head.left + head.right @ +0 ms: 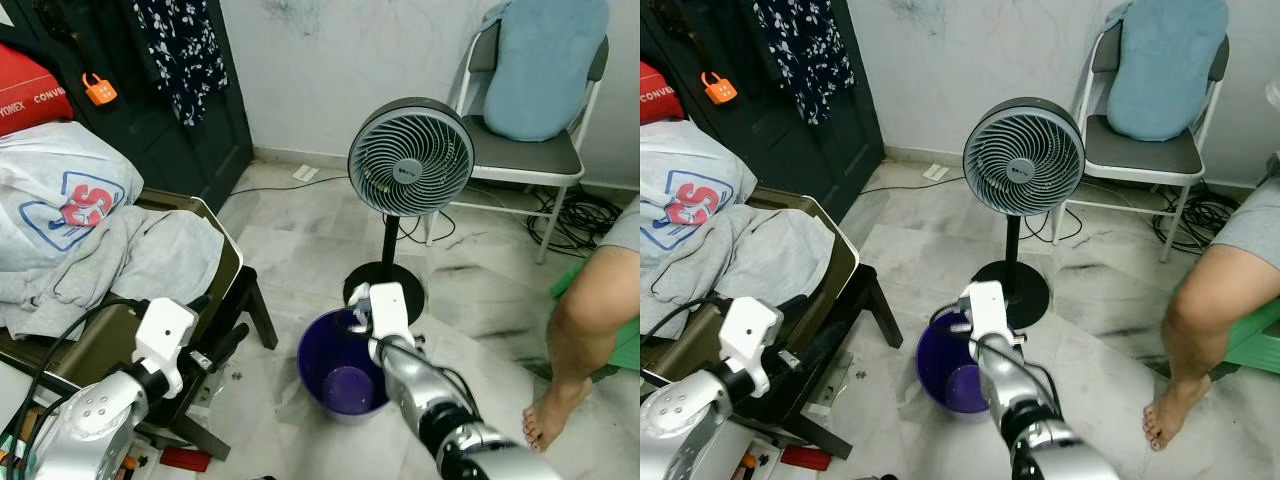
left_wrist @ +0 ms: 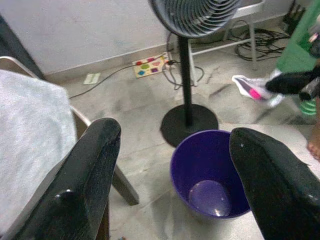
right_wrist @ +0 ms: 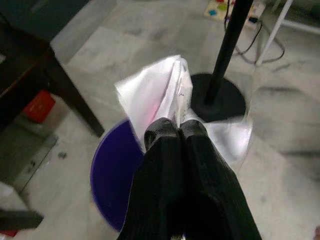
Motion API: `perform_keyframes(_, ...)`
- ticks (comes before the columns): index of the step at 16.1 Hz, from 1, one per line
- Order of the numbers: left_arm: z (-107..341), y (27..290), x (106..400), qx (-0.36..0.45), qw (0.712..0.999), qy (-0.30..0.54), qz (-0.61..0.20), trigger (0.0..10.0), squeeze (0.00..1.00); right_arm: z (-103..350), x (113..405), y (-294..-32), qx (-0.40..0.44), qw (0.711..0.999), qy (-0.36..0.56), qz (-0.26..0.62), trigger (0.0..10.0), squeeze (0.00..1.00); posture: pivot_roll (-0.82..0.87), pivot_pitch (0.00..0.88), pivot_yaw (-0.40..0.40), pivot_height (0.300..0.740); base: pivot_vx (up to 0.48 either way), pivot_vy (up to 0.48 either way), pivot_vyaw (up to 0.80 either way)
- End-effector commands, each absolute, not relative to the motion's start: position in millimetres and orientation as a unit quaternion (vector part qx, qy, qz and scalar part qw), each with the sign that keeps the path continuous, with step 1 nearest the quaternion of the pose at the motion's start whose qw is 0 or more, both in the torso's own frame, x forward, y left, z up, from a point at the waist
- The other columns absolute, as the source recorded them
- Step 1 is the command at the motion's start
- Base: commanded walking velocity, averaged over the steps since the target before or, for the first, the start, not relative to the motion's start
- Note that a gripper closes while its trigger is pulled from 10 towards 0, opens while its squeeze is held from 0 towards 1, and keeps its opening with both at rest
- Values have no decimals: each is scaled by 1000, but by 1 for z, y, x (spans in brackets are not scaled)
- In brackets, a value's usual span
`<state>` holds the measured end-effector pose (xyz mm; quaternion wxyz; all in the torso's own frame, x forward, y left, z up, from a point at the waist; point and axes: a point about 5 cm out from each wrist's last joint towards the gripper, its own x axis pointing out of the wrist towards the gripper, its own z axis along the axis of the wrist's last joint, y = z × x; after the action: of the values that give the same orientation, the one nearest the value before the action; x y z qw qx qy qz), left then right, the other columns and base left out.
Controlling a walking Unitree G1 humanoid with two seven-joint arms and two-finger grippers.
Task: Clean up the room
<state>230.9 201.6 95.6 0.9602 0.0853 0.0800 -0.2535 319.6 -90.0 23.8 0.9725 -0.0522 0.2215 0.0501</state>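
One right gripper (image 3: 179,126) pinching white wrapper (image 3: 155,92) above purple bin (image 1: 345,380) rim, left gripper (image 2: 175,150) spread, holding nothing.

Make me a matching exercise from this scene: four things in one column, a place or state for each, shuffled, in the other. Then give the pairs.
Things:
1. purple bin
2. white wrapper
3. blue cushion
4. grey sweatshirt

Places or states:
A. on the folding chair by the wall
B. pinched in the right gripper
C. on the floor beside the fan base
D. draped over the wooden chair

Pairs: 1-C, 2-B, 3-A, 4-D
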Motion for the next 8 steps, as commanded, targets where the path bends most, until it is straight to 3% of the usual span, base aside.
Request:
perform_keyframes(1, 100, 213, 229, 91, 966, 84, -228, 10000, 0, 22, 318, -88, -47, 971, 231, 48, 10000, 0, 81, 125, 107, 740, 0, 0, 0)
perform_keyframes(8, 107, 219, 226, 92, 968, 91, -215, 10000, 0, 15, 315, -101, -24, 968, 251, 9, 10000, 0, 99, 149, 138, 740, 0, 0, 0)
